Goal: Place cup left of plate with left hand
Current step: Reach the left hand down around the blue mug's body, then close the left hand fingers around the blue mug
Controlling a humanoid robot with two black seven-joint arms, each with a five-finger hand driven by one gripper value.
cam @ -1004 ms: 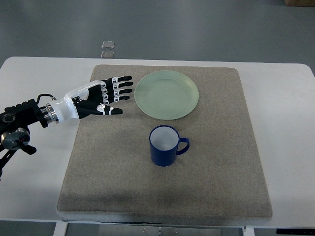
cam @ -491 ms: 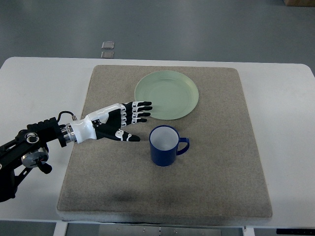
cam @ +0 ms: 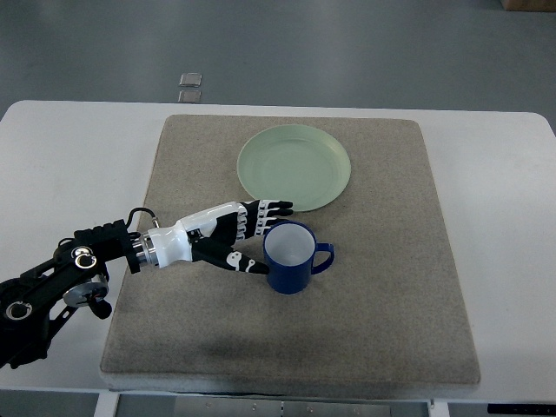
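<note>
Bare mat (cam: pixel 195 165) is lying open left of the plate (cam: pixel 295 167). The cup (cam: pixel 291 257) is standing just below the plate, crowding the left robot hand (cam: pixel 236 235).

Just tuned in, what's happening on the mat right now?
The left hand has reached in from the left and sits right against the blue cup, fingers spread around its left side but not closed on it. The cup stands upright on the grey mat, in front of the green plate. The right arm is out of view.
</note>
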